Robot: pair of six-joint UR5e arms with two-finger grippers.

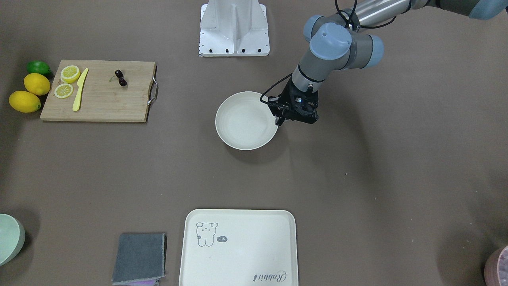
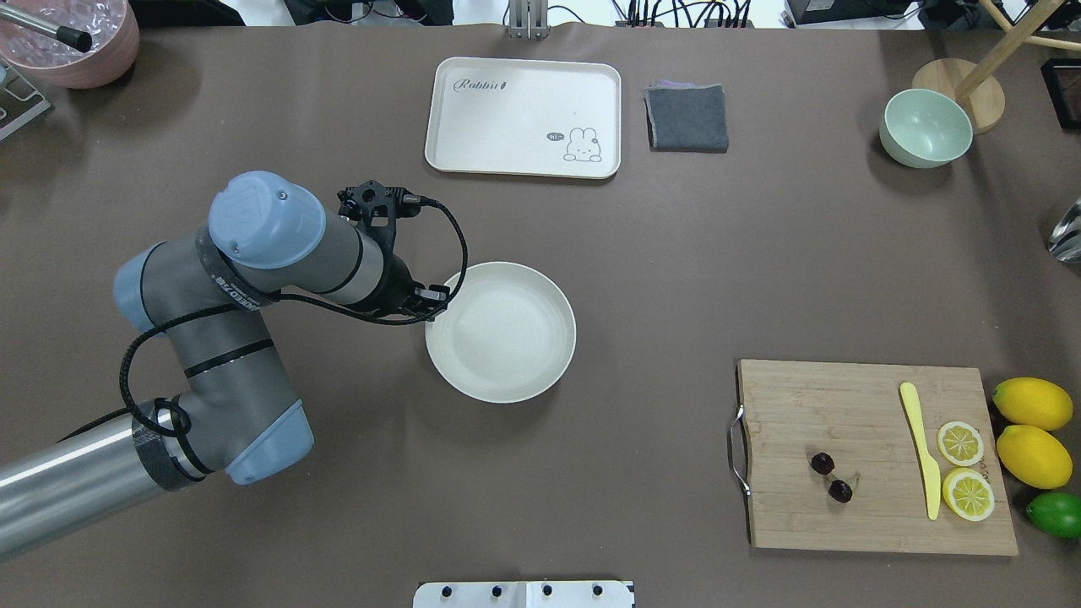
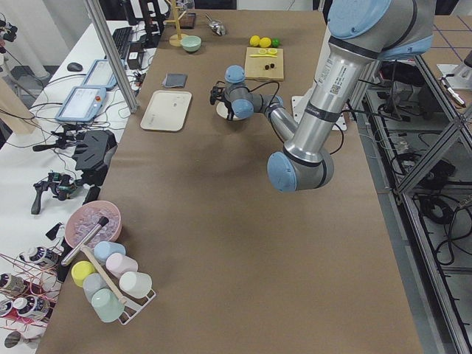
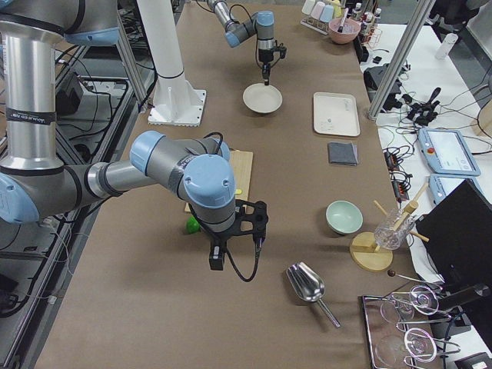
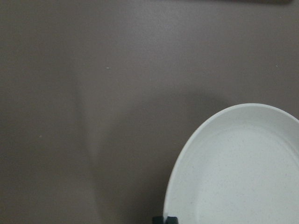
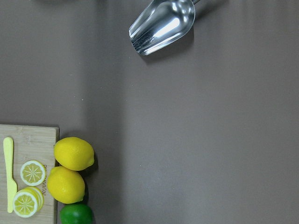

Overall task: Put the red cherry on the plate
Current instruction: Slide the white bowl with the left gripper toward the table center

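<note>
The red cherry is a pair of tiny dark fruits on thin stems, lying on the wooden cutting board; the overhead view shows the cherry near the board's handle end. The plate is a round cream dish mid-table. My left gripper points down at the plate's rim, and in the left wrist view its fingertips are shut on the rim of the plate. My right gripper hangs above the table beyond the board's lemon end. I cannot tell if it is open or shut.
On the board lie a yellow knife and lemon slices. Two lemons and a lime sit beside it. A cream tray, grey cloth and green bowl line the far side. A metal scoop lies near the right arm.
</note>
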